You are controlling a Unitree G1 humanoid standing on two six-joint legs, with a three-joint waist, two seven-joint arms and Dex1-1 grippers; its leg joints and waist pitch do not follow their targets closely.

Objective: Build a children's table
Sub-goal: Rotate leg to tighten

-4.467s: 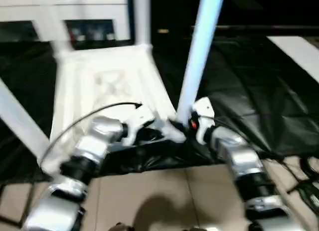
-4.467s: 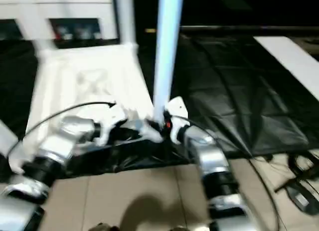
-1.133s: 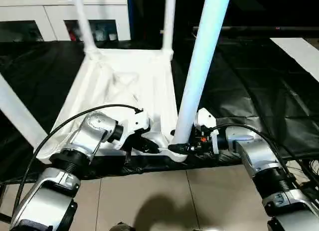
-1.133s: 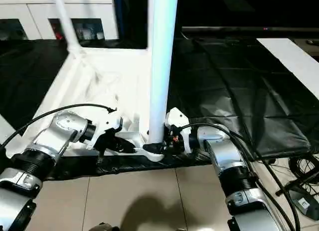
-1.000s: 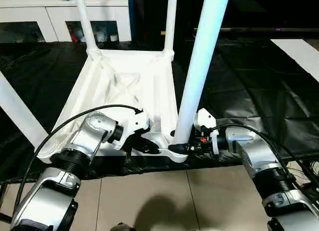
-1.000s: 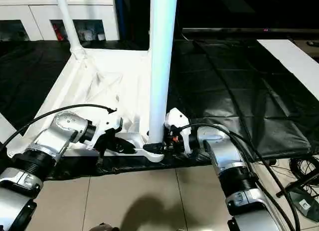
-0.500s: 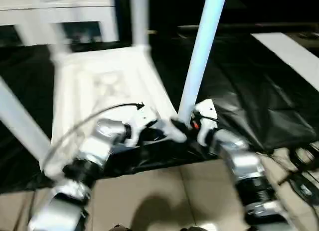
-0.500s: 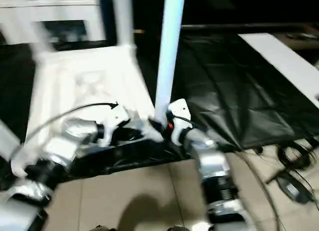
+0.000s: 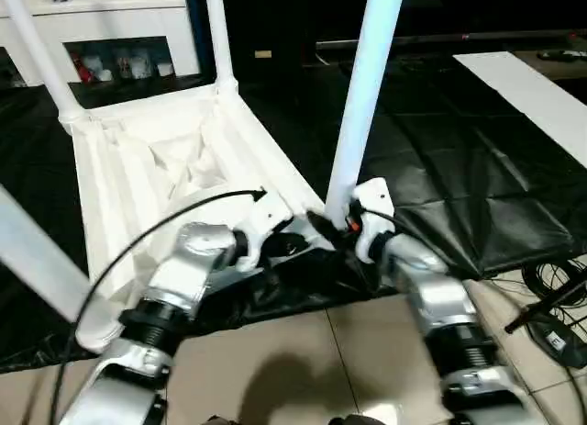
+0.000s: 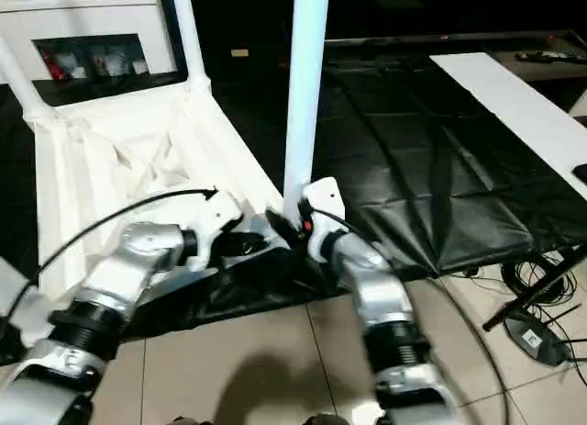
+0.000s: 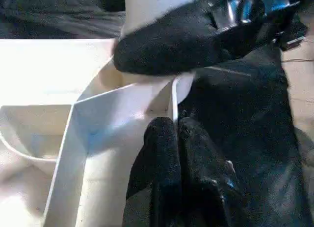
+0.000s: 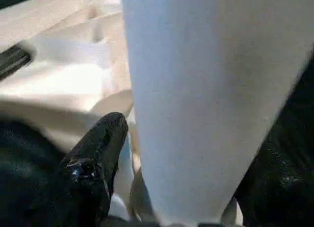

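Tabletop (image 9: 174,168) lies underside-up; my shut left hand (image 11: 176,138) pins its rim while my right hand (image 9: 332,225) straddles the near leg (image 9: 359,95), unclamped, steadying it in its socket.

Tabletop (image 9: 156,168) upside-down on work table (image 9: 459,159), legs (image 9: 367,85) up.

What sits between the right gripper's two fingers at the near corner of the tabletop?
In the right wrist view, the base of a white leg stands between the right gripper's fingers, where it enters the tabletop's corner socket.
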